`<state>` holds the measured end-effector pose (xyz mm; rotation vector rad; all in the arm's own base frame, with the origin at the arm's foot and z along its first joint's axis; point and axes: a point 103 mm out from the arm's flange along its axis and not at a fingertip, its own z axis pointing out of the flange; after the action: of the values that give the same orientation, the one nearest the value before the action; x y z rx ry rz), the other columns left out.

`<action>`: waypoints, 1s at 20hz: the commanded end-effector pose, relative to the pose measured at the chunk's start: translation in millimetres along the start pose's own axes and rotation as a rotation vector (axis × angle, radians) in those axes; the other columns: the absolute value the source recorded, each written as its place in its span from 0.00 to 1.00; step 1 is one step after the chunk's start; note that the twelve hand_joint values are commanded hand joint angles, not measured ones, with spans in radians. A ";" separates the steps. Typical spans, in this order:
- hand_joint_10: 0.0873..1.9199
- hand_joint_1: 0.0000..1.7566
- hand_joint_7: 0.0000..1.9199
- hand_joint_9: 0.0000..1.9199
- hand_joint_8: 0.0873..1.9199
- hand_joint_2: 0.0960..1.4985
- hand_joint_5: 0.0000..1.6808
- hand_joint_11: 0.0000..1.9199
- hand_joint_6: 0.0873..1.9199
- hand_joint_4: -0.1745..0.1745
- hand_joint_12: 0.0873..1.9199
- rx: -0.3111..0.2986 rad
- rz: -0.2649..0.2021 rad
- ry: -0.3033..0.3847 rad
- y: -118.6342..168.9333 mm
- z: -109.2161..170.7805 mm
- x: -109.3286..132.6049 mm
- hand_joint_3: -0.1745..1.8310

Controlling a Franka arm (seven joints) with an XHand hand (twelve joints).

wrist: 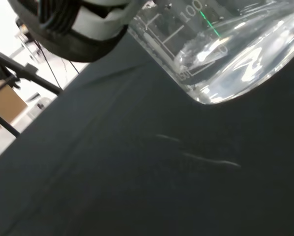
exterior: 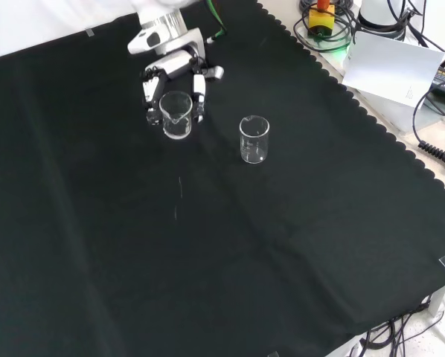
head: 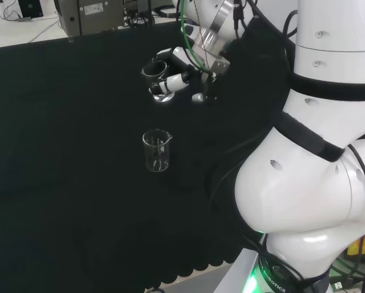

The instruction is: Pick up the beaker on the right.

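1. The hand point(exterior: 174, 82) had its fingers point(exterior: 199, 88) curled around the held beaker point(exterior: 176, 114), near the far edge of the cloth point(exterior: 230, 253) in the front view.
2. In the wrist view the held beaker point(wrist: 220, 54) appeared tilted, its base clear of the cloth.
3. A second beaker point(exterior: 254, 139) stood upright just to the right of the hand in the front view, untouched.
4. Judgement: the lift turned on the beaker's axis, which was off vertical.
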<state>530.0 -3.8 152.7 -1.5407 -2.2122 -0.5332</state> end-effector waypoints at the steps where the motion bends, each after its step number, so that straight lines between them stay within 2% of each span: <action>1: 0.31 0.74 0.76 0.77 0.15 0.69 0.69 0.66 0.33 0.18 0.43 0.089 0.089 -0.037 -48.5 -35.6 0.9 0.00; 11: 0.36 0.74 0.74 0.76 0.18 0.69 0.67 0.65 0.36 0.17 0.45 0.088 0.118 -0.045 -103.2 -49.9 20.0 0.00; 16: 0.37 0.74 0.73 0.76 0.21 0.70 0.66 0.65 0.37 0.18 0.46 0.117 0.109 -0.055 -126.3 -47.5 32.2 0.00; 20: 0.37 0.74 0.72 0.76 0.22 0.70 0.66 0.64 0.38 0.17 0.47 0.164 0.072 -0.081 -136.8 -41.6 34.7 0.00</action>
<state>412.4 -40.3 197.3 -1.6114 -2.1506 -0.3359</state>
